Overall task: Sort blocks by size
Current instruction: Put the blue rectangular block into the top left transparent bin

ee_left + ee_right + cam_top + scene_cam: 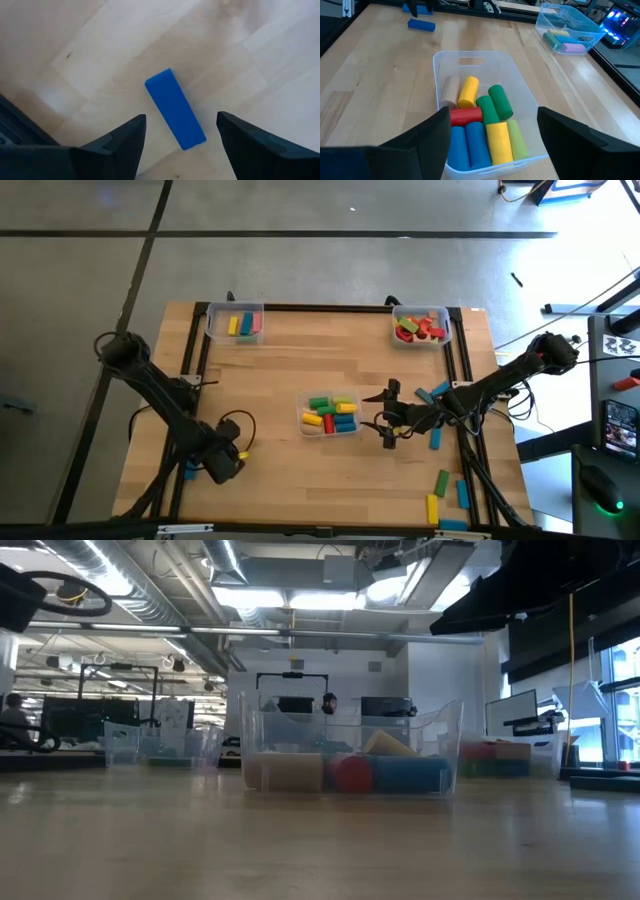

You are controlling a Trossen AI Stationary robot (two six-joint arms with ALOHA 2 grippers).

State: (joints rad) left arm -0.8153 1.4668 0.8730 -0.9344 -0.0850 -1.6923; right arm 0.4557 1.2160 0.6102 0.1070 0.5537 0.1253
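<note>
Our left pincer (177,150) hangs spread wide over the desk (100,60), directly above a blue block (175,109) that lies flat between its fingers, long axis slanting across the gap. Our right pincer (492,145), wide and empty, faces the middle bin (470,60) of short stubs.
</note>
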